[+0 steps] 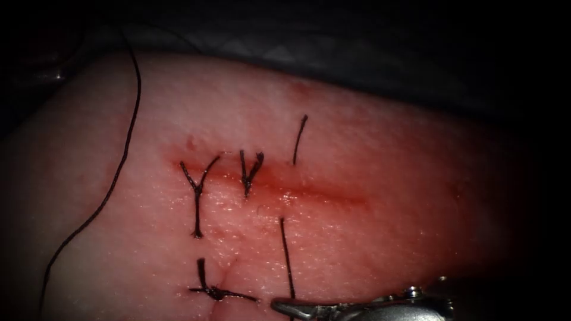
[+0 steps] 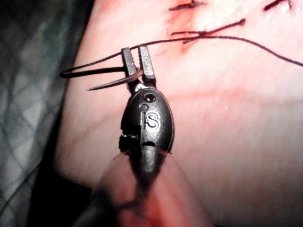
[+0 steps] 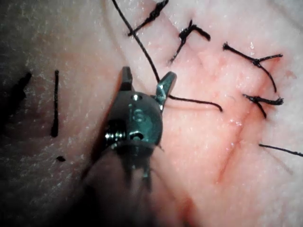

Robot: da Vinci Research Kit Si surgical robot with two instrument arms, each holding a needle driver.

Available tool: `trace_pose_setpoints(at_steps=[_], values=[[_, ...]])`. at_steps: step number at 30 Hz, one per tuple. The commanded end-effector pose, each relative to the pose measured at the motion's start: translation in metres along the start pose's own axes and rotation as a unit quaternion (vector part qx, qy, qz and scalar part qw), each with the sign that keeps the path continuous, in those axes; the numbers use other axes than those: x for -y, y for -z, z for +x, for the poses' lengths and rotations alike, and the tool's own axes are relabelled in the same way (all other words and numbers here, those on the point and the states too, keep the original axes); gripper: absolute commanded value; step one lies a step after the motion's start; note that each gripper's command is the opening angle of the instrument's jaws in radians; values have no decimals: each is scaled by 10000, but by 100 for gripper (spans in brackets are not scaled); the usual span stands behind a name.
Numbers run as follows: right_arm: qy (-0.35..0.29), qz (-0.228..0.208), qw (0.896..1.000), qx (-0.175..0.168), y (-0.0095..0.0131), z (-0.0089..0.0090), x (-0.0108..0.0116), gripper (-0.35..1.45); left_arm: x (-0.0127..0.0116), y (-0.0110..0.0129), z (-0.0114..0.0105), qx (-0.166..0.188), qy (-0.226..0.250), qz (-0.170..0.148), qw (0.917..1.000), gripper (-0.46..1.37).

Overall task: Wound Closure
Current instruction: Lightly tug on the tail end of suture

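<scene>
- At the edge of the tissue [image 2: 227, 142], the left hand [image 2: 136, 59] was pressed together on the needle [image 2: 106, 84], pinching it close to one end of its curve as far as could be judged.
- Needle was out of the tissue. Its curve stuck out sideways from the left hand, crosswise to the shaft, with the sharp tip pointing away over the dark cloth [image 2: 28, 94].
- Thread [image 2: 227, 39] ran from the needle end past the left hand's tips and back across the tissue toward the stitches. In the endoscope view this long strand lay well to the left of the cut [image 1: 309, 193].
- Right hand [image 3: 147, 74] was spread and pinching nothing. It lay at the near edge of the endoscope view, on the near side of the cut and apart from the needle.
- A short strand [image 1: 287, 255] came out of the tissue on the near side of the cut and ran down to the right hand, passing between its spread jaws, apparently ungripped.
- Two tied stitches [image 1: 197, 190] crossed the cut's left part, with red fluid [image 1: 262, 178] along the line.
- Left hand was plainly the one nearer the needle.
</scene>
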State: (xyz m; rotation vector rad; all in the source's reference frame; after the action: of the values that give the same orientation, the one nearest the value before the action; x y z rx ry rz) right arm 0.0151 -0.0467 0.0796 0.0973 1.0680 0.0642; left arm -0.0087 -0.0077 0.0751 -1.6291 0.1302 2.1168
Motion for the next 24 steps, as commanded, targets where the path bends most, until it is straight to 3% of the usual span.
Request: trace_pose_setpoints(at_steps=[1,8,9,14,16,19,22,24], values=[[-162,-84,9998,-27,8,-5,-4,113,0,-1,0,-2,-1,-41,10000,-35],[-1436,-496,9883,-128,47,-36,-44,112,-1,-4,0,4,-3,-48,10000,-35],[-2001,-574,9779,-193,51,-41,-53,107,-1,-4,0,4,-3,-48,10000,-35],[-3440,-986,9333,-302,51,-55,-77,103,-1,-4,0,4,-3,-48,10000,-35],[-4046,-1150,9067,-322,45,-61,-90,98,-1,-4,0,4,-4,-48,10000,-35],[-4615,-1364,8759,-352,33,-69,-109,98,-1,-4,0,5,-5,-44,10000,-35],[-4892,-1545,8576,-364,23,-76,-124,97,-2,-5,0,-4,-6,-54,10000,-35],[-5179,-1660,8382,-407,12,-83,-138,97,-2,-6,0,-3,-6,-51,10000,-35]])
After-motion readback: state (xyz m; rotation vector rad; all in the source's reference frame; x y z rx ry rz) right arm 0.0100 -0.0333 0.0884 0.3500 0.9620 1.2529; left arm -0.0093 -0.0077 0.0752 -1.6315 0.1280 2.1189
